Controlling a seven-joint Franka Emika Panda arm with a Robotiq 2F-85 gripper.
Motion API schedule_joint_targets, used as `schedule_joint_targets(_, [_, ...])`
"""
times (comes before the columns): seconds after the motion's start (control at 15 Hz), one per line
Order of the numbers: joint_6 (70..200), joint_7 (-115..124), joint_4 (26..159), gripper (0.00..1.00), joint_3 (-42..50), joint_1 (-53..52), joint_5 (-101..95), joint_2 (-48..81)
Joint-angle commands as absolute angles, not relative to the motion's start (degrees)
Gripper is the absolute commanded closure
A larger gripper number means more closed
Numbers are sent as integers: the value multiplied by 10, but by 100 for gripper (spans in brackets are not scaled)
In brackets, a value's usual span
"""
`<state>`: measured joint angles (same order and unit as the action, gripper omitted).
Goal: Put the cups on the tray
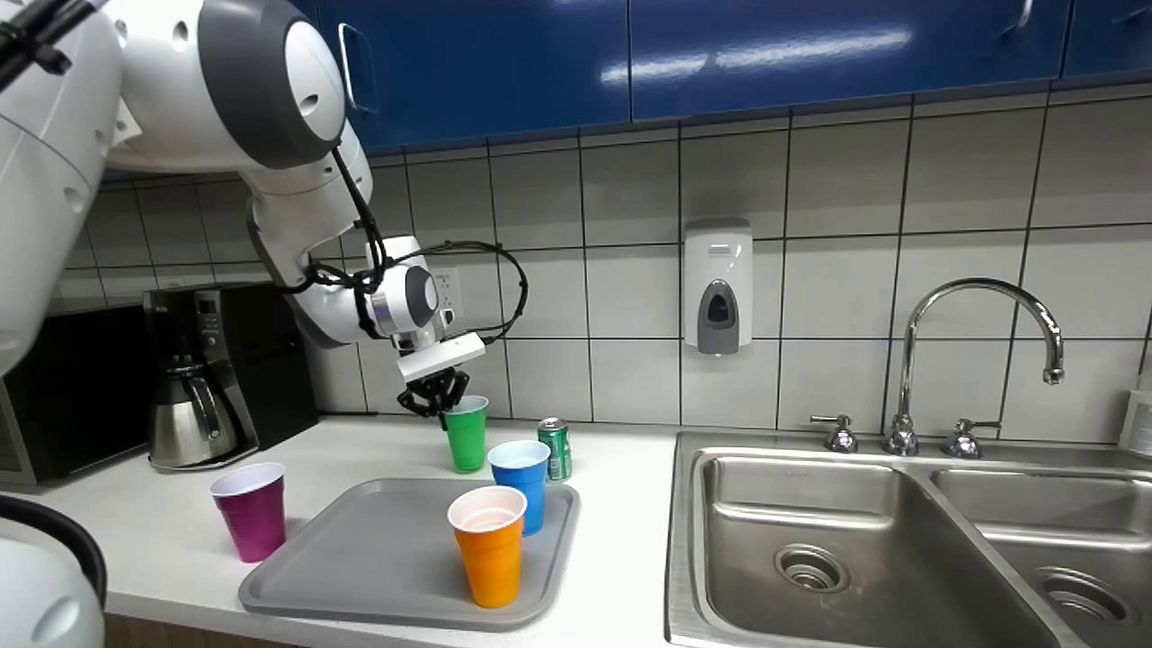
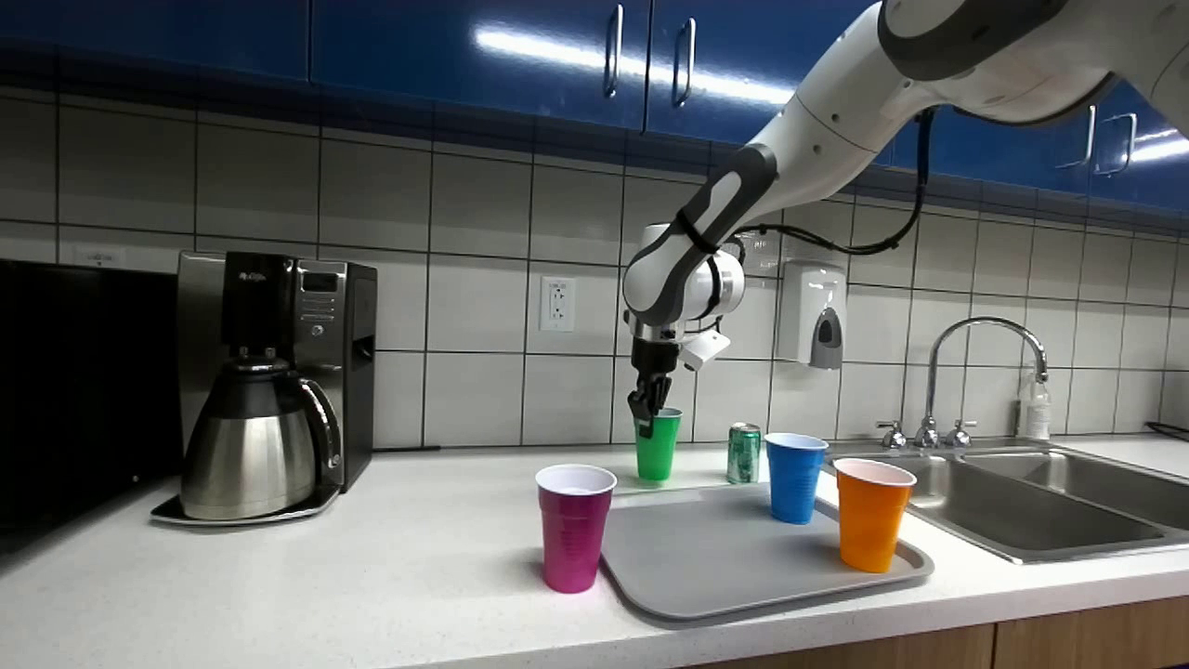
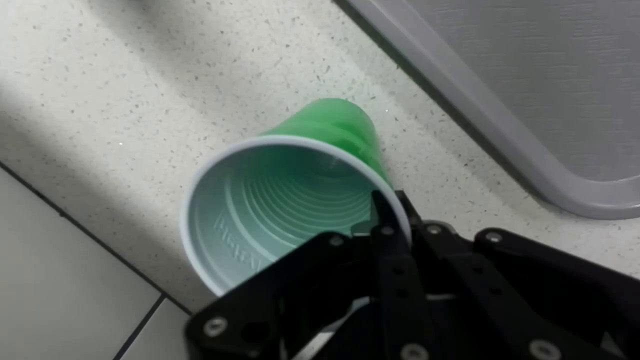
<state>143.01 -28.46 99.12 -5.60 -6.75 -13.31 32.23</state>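
The green cup [image 1: 468, 441] stands upright behind the grey tray [image 1: 387, 549], at or just above the counter. My gripper [image 1: 443, 419] comes down on its rim. In the wrist view, the gripper [image 3: 394, 205] is shut on the wall of the green cup [image 3: 330, 120], one finger inside and one outside. The blue cup [image 1: 533, 499] and the orange cup [image 1: 493, 567] stand upright on the tray's sink side. The purple cup [image 2: 573, 539] stands on the counter just beside the tray [image 2: 706, 567], on the coffee maker side.
A green can [image 1: 556, 450] stands behind the tray near the blue cup. The coffee pot [image 2: 249, 465] sits in its maker by a dark appliance [image 2: 84, 390]. The steel sink [image 1: 810, 504] with its faucet [image 1: 909, 360] lies past the tray. The tiled wall [image 2: 478, 390] is close behind the green cup.
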Motion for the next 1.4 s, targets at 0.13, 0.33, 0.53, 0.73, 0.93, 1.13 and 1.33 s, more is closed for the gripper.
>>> schedule_joint_targets(0.13, [1444, -272, 1060, 99, -61, -58, -143, 248])
schedule_joint_targets(0.33, [1451, -276, 1111, 99, -64, -55, -140, 201])
schedule_joint_targets(0.53, [1456, -280, 1163, 99, -66, -55, -139, 158])
schedule_joint_targets(0.73, [1455, -286, 1211, 99, -68, -54, -134, 125])
schedule_joint_targets(0.93, [1458, -287, 1248, 99, -68, -56, -134, 107])
schedule_joint_targets(1.13, [1467, -288, 1277, 99, -69, -57, -133, 97])
schedule_joint_targets(1.33, [1478, -286, 1295, 99, -70, -57, -133, 96])
